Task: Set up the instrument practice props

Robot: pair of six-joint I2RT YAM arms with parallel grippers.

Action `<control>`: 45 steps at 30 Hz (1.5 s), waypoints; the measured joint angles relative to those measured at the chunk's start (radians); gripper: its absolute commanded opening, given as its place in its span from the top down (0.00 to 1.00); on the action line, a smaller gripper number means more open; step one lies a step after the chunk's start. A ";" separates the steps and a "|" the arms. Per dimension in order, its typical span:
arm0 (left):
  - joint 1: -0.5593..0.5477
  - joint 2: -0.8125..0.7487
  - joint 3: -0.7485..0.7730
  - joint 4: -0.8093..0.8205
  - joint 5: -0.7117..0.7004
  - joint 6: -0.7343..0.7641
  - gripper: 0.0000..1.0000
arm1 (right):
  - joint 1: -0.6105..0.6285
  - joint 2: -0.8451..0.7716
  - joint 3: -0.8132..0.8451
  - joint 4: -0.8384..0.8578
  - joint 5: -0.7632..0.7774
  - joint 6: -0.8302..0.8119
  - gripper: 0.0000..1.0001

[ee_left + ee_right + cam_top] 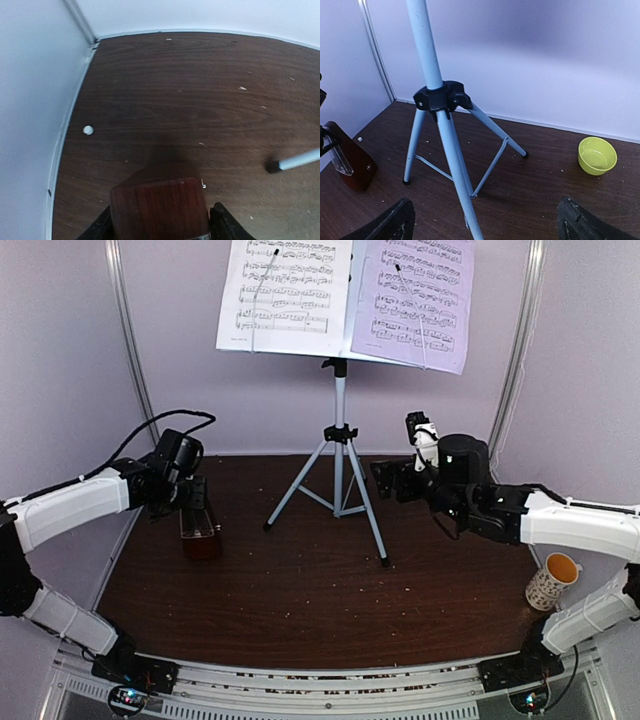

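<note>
The music stand (340, 435) rises on its tripod (440, 135) at the back middle, holding a white sheet (285, 290) and a lavender sheet (415, 300). At the left, the dark-red metronome (200, 532) hangs tilted over the table, with my left gripper (193, 508) holding it by its top. In the left wrist view both black fingers press the metronome's (160, 207) sides, so the left gripper (161, 221) is shut on it. My right gripper (395, 478) hovers wide open to the right of the tripod; in its own view the right gripper (485, 220) holds nothing, and the metronome (350, 160) shows at far left.
A small green bowl (596, 155) lies by the back wall on the right. A patterned cup (552, 582) with a yellow lining stands at the table's right edge. One tripod foot (272, 166) ends just right of the metronome. White walls close in the left, back and right.
</note>
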 measured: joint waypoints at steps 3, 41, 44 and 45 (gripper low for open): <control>-0.118 -0.026 0.000 -0.004 0.023 0.017 0.60 | -0.001 -0.024 0.000 0.002 -0.043 -0.007 0.00; -0.493 0.220 0.153 0.186 0.617 0.517 0.34 | -0.033 -0.096 -0.045 -0.024 -0.202 -0.017 0.00; -0.493 0.224 0.158 0.195 0.623 0.533 0.21 | -0.034 -0.095 -0.045 -0.024 -0.211 -0.017 0.00; -0.493 0.224 0.160 0.201 0.625 0.537 0.13 | -0.034 -0.094 -0.045 -0.024 -0.215 -0.016 0.00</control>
